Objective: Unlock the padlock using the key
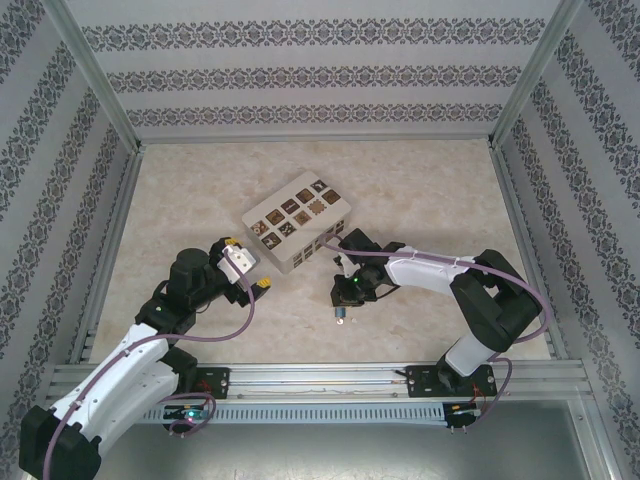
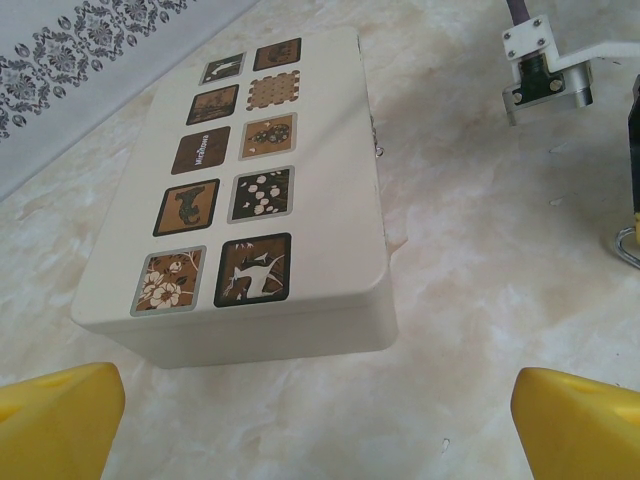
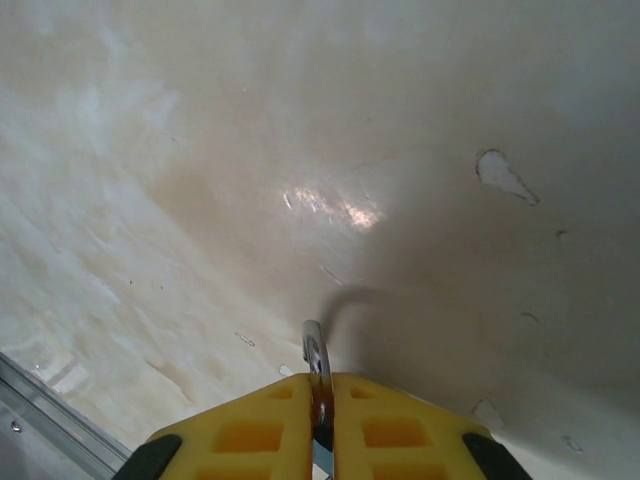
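My right gripper (image 3: pixel 322 400) is shut on the padlock. Its thin silver shackle (image 3: pixel 315 350) pokes out edge-on past the yellow fingertips, and a sliver of blue body shows between them. From above, the padlock (image 1: pixel 341 315) hangs small at the tip of the right gripper (image 1: pixel 345 295), low over the table. A silver ring (image 2: pixel 628 245) shows at the right edge of the left wrist view. My left gripper (image 1: pixel 247 263) stands open beside the box, its yellow fingertips (image 2: pixel 60 415) wide apart with nothing between them. I cannot make out the key.
A cream box with brown patterned tiles (image 1: pixel 298 220) lies on the marble table between the arms, just ahead of the left gripper (image 2: pixel 320 430). Patterned walls and metal frame rails (image 1: pixel 320 378) enclose the table. Bare tabletop (image 3: pixel 300 150) lies under the right gripper.
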You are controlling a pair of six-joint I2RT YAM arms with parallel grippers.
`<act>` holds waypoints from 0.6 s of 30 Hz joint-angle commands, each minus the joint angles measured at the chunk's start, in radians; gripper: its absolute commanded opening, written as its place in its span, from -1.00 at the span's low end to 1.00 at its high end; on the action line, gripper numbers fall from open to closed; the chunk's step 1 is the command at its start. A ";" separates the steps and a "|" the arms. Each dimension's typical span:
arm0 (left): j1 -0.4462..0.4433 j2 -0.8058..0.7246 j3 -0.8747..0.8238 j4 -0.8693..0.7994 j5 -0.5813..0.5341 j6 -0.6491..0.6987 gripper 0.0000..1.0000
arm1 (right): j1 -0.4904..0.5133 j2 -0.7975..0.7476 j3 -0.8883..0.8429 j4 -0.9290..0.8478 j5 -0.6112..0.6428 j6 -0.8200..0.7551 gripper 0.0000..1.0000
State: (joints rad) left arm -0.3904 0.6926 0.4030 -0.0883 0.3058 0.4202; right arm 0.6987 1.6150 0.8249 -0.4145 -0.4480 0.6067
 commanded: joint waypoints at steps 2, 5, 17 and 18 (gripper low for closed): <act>0.008 -0.010 -0.013 0.039 0.006 0.025 0.99 | 0.015 -0.003 0.017 -0.008 0.027 0.005 -0.66; 0.007 -0.010 -0.014 0.039 0.008 0.025 0.99 | 0.016 -0.013 0.021 -0.016 0.029 0.000 -0.58; 0.008 -0.010 -0.015 0.039 0.012 0.027 0.99 | -0.022 -0.110 0.043 -0.118 0.113 -0.070 -0.33; 0.008 -0.010 -0.015 0.039 0.014 0.027 0.99 | -0.030 -0.126 0.044 -0.129 0.128 -0.078 -0.31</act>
State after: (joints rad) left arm -0.3904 0.6922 0.4019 -0.0879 0.3061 0.4240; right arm 0.6872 1.5326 0.8429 -0.4805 -0.3779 0.5671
